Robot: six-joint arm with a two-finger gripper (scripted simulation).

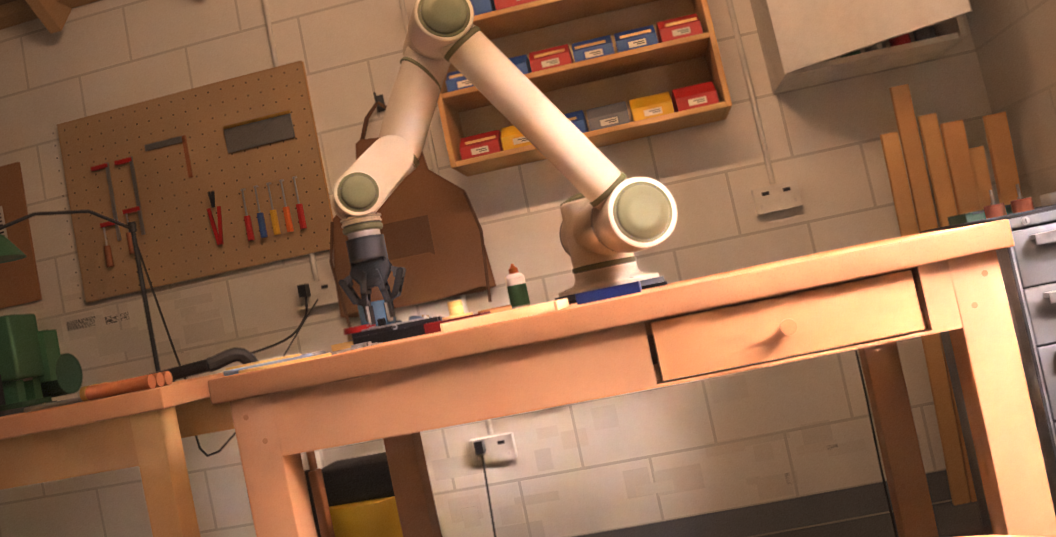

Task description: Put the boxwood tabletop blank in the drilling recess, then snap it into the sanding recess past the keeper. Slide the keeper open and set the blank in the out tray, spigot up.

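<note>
A small blue upright piece [378,310] stands between the fingers of my gripper [373,305], over the dark fixture [395,329] on the bench's far left. I cannot tell from this low angle whether the blue piece is the keeper or part of the blank. My gripper is open and holds nothing. It points straight down, just above the fixture. A red rim shows along the fixture's left edge. The fixture's recesses and the out tray are hidden by the bench's front edge.
Behind the fixture hang a brown apron [428,231] and a tool pegboard [192,179]. A glue bottle [518,286] stands right of the fixture. My arm's base [613,283] sits mid-bench. A lower side bench [88,401] adjoins on the left.
</note>
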